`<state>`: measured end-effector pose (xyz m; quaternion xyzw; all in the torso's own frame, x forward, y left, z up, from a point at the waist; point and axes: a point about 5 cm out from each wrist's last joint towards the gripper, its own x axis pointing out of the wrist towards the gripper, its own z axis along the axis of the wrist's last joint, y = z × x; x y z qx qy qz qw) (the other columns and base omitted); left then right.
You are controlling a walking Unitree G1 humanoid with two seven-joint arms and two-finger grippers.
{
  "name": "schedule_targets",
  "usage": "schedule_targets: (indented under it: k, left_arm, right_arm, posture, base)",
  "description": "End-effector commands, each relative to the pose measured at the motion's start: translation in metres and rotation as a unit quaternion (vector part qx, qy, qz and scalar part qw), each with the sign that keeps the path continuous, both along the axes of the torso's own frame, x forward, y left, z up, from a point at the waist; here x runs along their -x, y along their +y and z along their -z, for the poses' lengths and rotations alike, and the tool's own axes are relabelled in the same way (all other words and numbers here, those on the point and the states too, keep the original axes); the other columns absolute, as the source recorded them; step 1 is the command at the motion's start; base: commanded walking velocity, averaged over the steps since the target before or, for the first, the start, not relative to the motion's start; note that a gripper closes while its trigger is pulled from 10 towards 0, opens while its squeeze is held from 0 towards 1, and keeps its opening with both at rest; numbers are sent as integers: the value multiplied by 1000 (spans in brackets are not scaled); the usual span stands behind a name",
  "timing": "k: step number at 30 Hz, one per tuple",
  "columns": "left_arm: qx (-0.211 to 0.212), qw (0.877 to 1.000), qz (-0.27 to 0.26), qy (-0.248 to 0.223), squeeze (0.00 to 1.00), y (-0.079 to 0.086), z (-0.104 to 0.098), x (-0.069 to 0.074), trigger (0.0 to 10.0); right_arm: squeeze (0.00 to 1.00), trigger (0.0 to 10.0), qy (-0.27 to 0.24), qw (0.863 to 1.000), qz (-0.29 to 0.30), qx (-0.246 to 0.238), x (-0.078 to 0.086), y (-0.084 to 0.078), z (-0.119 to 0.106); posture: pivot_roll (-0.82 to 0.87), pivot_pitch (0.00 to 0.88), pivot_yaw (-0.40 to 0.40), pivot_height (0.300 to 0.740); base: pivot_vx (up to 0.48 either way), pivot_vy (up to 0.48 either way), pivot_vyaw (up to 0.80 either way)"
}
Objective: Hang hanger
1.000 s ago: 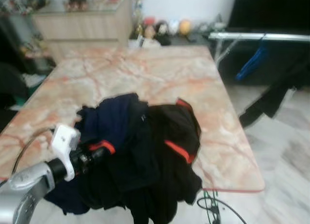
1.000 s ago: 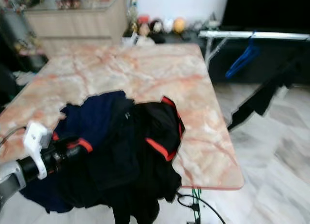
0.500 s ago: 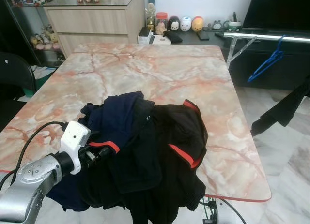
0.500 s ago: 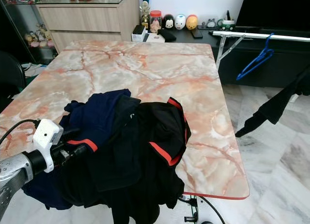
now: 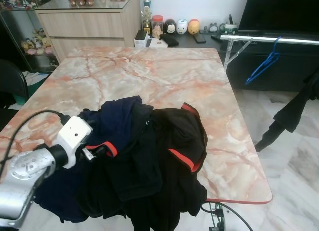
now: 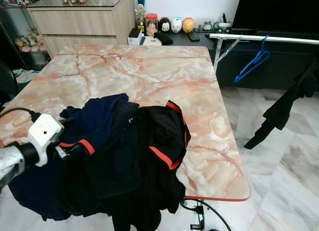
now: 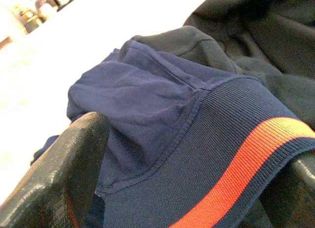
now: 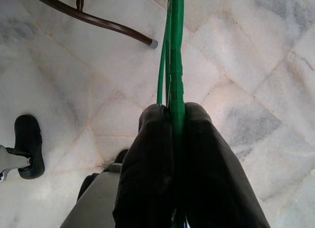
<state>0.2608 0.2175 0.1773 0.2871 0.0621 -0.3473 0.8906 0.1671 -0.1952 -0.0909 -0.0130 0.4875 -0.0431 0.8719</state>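
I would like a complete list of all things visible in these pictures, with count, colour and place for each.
table: one, pink-orange marble top, centre.
navy garment: one, navy with red-striped cuff, table's near left.
black garment: one, black with red trim, near edge, partly hanging over.
blue hanger: one, on the silver rail, far right.
dark hanging garment: one, black, right of the table.
green hanger: one, above the tiled floor.
cabinet: one, light wood, far left.
figurines: several, on the dark shelf behind the table.
left hand: on the navy cuff.
right hand: shut on the green hanger.
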Motion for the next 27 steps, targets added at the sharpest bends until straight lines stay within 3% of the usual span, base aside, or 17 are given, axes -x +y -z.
schedule_targets:
  k: [1, 4, 7, 8, 9, 14, 15, 16, 17, 19, 21, 23, 25, 27]
  left_arm:
    - [-42, 998, 40, 4, 1000, -5, 0, 4, 10000]
    - [-112, 991, 71, 32, 1000, -2, 5, 10, 10000]
    - [-134, 987, 79, 39, 1000, -1, 5, 13, 10000]
    - [-126, 988, 78, 32, 702, -1, 3, 12, 10000]
    - [-96, 993, 67, 23, 0, -1, 1, 12, 10000]
    - [-87, 995, 43, 35, 0, 11, 11, 16, 10000]
    - [-50, 998, 23, 36, 0, 13, 12, 17, 10000]
    - [16, 999, 3, 39, 0, 16, 10, 19, 10000]
    - [42, 998, -4, 40, 0, 16, 9, 20, 10000]
    - [88, 995, -9, 52, 0, 22, 8, 25, 10000]
    - [106, 992, -5, 72, 0, 24, 10, 30, 10000]
    - [159, 983, -6, 97, 0, 27, 8, 36, 10000]
    - [218, 972, -24, 89, 0, 33, 4, 36, 10000]
    - [231, 969, -32, 81, 0, 34, 3, 35, 10000]
  right_arm:
    - [0, 10000, -5, 1000, -3, 3, -1, 0, -1]
    - [0, 10000, -4, 1000, -3, 3, -1, 1, -1]
    - [0, 10000, -5, 1000, -2, 3, -1, 1, -1]
    - [0, 10000, -5, 1000, -2, 3, -1, 1, -1]
    - [0, 10000, -5, 1000, -1, 3, -1, 1, 0]
    - [0, 10000, -5, 1000, -2, 2, -1, 2, 0]
    - [0, 10000, -5, 1000, -2, 1, 0, 2, 0]
    - [0, 10000, -5, 1000, -2, 1, 0, 2, 0]
    - [0, 10000, -5, 1000, -2, 0, 0, 2, 0]
    - [0, 10000, -5, 1000, -2, 0, 0, 2, 0]
    - [0, 10000, -5, 1000, -3, 0, 0, 1, 0]
    - [0, 10000, -4, 1000, -3, -1, 1, 1, 0]
    - [0, 10000, -4, 1000, -4, -1, 1, 1, 0]
    - [0, 10000, -4, 1000, -4, -1, 1, 1, 0]
  posture:
    - [-37, 0, -5, 740]
    - [-38, 0, -1, 740]
    - [-38, 0, 1, 740]
    - [-38, 0, 2, 740]
    - [-38, 0, 2, 740]
    - [-34, 0, 4, 740]
    - [-38, 0, 4, 740]
    - [-36, 0, 4, 740]
    - [-36, 0, 4, 740]
    - [-35, 0, 2, 740]
    - [-32, 0, 0, 740]
    - [-27, 0, -3, 740]
    - [-22, 0, -6, 740]
    - [-22, 0, -6, 740]
  base:
    - [0, 0, 0]
    - [0, 0, 0]
    - [0, 0, 0]
    - [0, 0, 0]
    - [0, 0, 0]
    - [0, 0, 0]
    - [0, 0, 0]
    - [0, 0, 0]
    - [0, 0, 0]
    - [0, 0, 0]
    - [0, 0, 0]
    - [0, 0, 0]
    - [0, 0, 0]
    - [0, 0, 0]
